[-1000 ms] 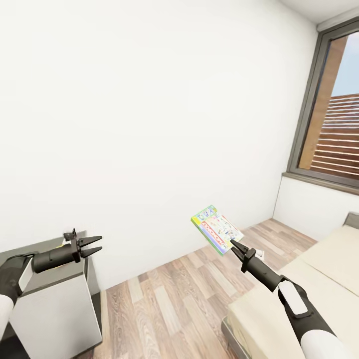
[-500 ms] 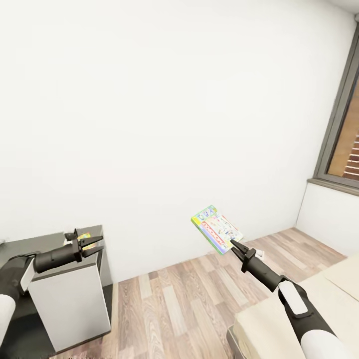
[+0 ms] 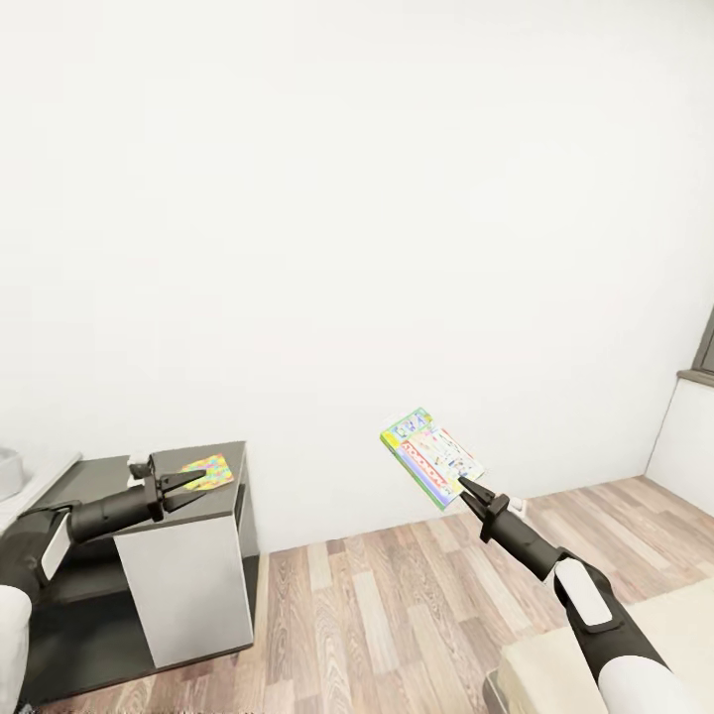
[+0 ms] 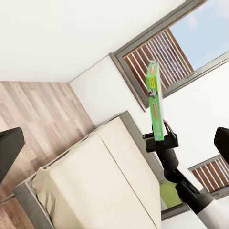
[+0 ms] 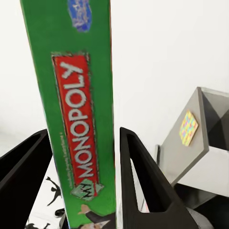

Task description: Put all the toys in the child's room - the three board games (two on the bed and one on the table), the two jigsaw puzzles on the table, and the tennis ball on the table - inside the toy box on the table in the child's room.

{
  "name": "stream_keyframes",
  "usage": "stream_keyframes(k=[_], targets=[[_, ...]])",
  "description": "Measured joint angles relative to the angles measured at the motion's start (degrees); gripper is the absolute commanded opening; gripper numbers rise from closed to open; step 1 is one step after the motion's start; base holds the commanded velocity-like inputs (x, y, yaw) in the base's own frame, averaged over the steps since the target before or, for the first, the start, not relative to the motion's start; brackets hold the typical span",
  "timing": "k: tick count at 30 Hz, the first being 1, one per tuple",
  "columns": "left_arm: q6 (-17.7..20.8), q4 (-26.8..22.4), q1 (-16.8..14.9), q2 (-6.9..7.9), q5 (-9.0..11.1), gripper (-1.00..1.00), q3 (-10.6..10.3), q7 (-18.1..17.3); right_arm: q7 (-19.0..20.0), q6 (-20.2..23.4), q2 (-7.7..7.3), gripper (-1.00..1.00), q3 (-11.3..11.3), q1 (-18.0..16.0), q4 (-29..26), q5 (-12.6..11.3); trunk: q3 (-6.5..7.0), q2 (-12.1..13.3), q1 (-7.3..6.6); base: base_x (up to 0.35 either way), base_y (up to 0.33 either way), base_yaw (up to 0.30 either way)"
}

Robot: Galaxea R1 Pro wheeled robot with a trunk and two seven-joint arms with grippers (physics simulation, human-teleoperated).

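The board game, a flat box with green edges and a pale printed cover, is held up in the air at about five o'clock in the head view, tilted, gripped at its lower corner; its green side reads "MONOPOLY" in white on red. One jigsaw puzzle, a thin multicolour square, lies flat on the dark cabinet top of the desk at about eight o'clock. A strip of the bed with its beige mattress shows at five o'clock.

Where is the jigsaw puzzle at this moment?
In the head view, one jigsaw puzzle lies flat on the dark cabinet at lower left, just beyond the left gripper.
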Motion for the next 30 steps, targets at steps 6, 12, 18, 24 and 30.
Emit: stream_keyframes(k=[6, 12, 18, 24, 30], targets=[[0.0, 0.0, 0.0, -0.04, 0.0, 1.0, 0.0, 0.0, 0.1, 0.1, 0.04, -1.0, 0.0, 0.0, 0.0, -0.1, 1.21, 2.4, -1.32, 0.0, 0.0, 0.141], [0.0, 0.0, 0.0, -0.09, 0.0, 1.0, 0.0, 0.0, 0.1, 0.1, 0.06, -1.0, 0.0, 0.0, 0.0, -0.1, 2.21, 4.8, -2.63, 0.0, 0.0, 0.015], [0.0, 0.0, 0.0, -0.11, 0.0, 1.0, 0.0, 0.0, 0.1, 0.1, 0.0, -1.0, 0.0, 0.0, 0.0, -0.2, 3.28, 7.2, -3.95, 0.0, 0.0, 0.107], [0.0, 0.0, 0.0, -0.17, 0.0, 1.0, 0.0, 0.0, 0.1, 0.0, 0.01, -1.0, 0.0, 0.0, 0.0, -0.1, 4.36, 9.6, -5.27, 0.0, 0.0, 0.26], [0.0, 0.0, 0.0, -0.21, -0.1, 1.0, 0.0, 0.0, 0.0, 0.0, 0.03, -1.0, 0.0, 0.0, 0.0, 0.0, 5.09, 11.2, -6.15, 0.0, 0.0, 0.288]])
